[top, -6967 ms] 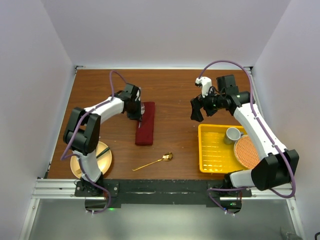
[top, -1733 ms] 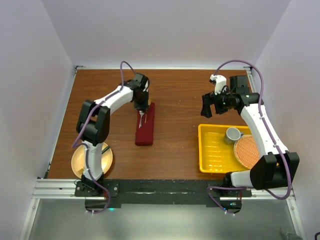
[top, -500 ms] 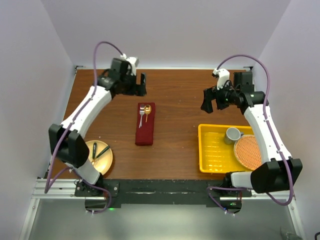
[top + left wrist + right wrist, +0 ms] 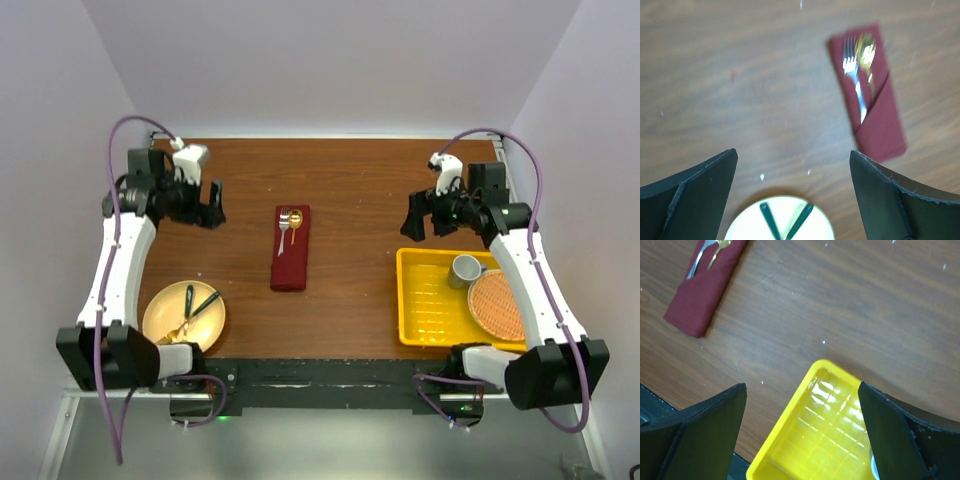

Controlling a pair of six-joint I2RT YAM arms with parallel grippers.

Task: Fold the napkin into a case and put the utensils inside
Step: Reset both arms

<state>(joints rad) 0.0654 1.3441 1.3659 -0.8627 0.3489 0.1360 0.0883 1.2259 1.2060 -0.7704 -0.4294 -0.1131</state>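
The left gripper (image 4: 207, 206) hangs above the table (image 4: 350, 180) to the left of the napkin (image 4: 290, 250), well apart from it; its fingers (image 4: 700, 190) are spread wide and hold nothing. The right gripper (image 4: 415, 215) hangs to the right of the napkin, about as far off on that side; its fingers (image 4: 705, 425) are also parted wide and bare. The napkin lies flat as a narrow maroon strip with a slanted fold across its middle (a pocket, seen best from the left wrist). The fork (image 4: 283, 228) and the gold spoon (image 4: 295, 220) are side by side on it, handles tucked under the fold, heads showing at the far end, the fork to the left. Left of the napkin and nearer the arm bases is a round plate (image 4: 160, 305) carrying green-handled cutlery (image 4: 200, 305). Right of the napkin is a yellow tray (image 4: 405, 300) holding a grey cup (image 4: 465, 268) and an orange woven mat (image 4: 495, 303).
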